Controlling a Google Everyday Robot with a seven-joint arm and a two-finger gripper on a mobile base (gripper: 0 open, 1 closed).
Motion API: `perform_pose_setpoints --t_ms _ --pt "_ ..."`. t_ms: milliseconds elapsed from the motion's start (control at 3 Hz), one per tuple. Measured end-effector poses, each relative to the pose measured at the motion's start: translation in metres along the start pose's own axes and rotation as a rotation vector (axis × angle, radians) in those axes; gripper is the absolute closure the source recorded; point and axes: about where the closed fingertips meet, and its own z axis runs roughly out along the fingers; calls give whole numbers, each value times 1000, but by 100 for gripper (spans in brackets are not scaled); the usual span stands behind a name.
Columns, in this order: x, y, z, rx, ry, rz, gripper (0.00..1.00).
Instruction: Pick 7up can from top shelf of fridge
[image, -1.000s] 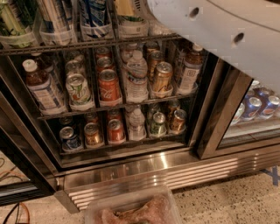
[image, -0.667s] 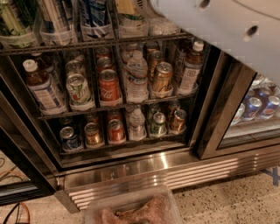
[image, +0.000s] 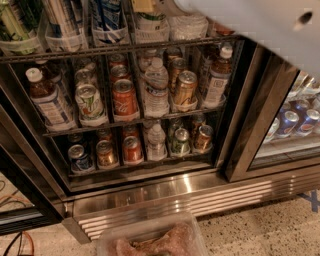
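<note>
The fridge (image: 165, 192) stands with its door open, showing dark wire racks. The top shelf (image: 120, 49) runs along the upper edge of the view, lined with clear plastic trays (image: 22, 46) that hold tall cans. A white-and-green can (image: 12, 22) stands at its far left, cut off by the frame, with no logo showing. A blue-and-white striped can (image: 107, 15) stands further right. A silver can with green lettering (image: 90, 102) stands on the rack below. Only my white arm (image: 260, 25) shows, at the top right; the gripper is out of view.
The lower racks hold an orange-red can (image: 124, 97), a gold can (image: 185, 87), water bottles (image: 156, 87) and juice bottles (image: 47, 100). A steel door post (image: 255, 115) divides off the right compartment with blue cans (image: 287, 122). A clear bin (image: 152, 240) sits on the floor in front.
My arm has drawn back up and to the right, uncovering more of the right end of the top shelf. The cans have not moved.
</note>
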Motion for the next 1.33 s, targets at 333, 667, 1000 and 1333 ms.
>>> perform_pose_setpoints --t_ms 333,667,1000,1333 --pt "-4 -2 -8 -15 14 5 100" --pt "-5 0 -20 -49 54 26 100" --pt "-2 2 -53 -106 156 77 100" --pt "8 7 -74 -151 246 106 100"
